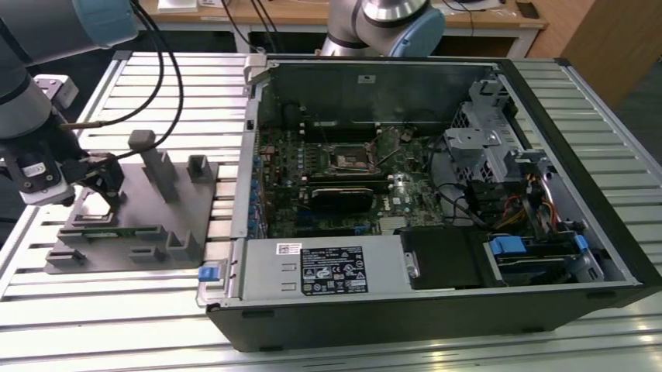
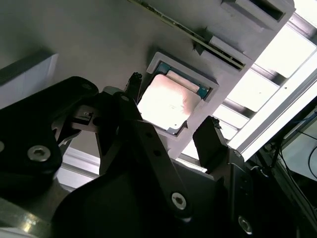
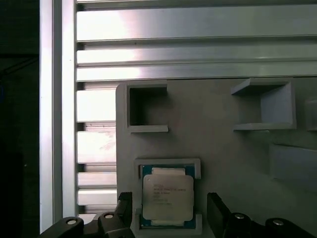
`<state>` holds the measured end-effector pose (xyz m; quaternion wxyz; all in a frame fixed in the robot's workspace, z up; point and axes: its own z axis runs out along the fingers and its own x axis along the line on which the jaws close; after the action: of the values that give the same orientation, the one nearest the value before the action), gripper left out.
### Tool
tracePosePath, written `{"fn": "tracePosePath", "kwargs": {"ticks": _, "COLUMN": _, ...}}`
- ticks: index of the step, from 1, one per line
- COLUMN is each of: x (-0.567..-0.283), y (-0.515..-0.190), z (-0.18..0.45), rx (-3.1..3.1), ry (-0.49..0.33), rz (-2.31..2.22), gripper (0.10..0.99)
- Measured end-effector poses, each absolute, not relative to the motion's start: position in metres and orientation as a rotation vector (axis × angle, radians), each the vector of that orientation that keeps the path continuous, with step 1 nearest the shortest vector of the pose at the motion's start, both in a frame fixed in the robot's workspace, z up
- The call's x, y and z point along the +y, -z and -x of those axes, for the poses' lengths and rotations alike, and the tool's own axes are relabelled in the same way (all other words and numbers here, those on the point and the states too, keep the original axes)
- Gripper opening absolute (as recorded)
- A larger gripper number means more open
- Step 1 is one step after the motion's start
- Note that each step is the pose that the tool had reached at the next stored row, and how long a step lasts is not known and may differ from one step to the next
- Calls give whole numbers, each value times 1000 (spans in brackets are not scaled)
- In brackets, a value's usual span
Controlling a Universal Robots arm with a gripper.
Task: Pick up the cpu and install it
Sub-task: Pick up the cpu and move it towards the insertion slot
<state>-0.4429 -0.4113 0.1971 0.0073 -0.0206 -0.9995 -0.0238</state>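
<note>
In the exterior view the black jaws hang over the flat grey plastic tray (image 1: 135, 208), which lies near the metal bench's (image 1: 124, 325) edge on the exterior view's left, beside the open computer case (image 1: 435, 325). In the second wrist view the small square silvery-topped cpu (image 2: 168, 104) rests in a rimmed tray pocket (image 2: 154, 60), with the jaws spread either side, apart from it. In the first wrist view that pocket, near a tray edge, likely keeps it square for gripping.

Grey tray (image 1: 139, 209) on slatted metal table (image 1: 104, 310), green memory stick (image 1: 108, 230), open computer case (image 1: 435, 318) alongside
</note>
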Motion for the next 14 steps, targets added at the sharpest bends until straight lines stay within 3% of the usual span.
{"fn": "tracePosePath", "kwargs": {"ticks": 14, "x": -409, "y": -187, "z": 445, "rx": -3125, "ry": 74, "rz": 59, "gripper": 686}}
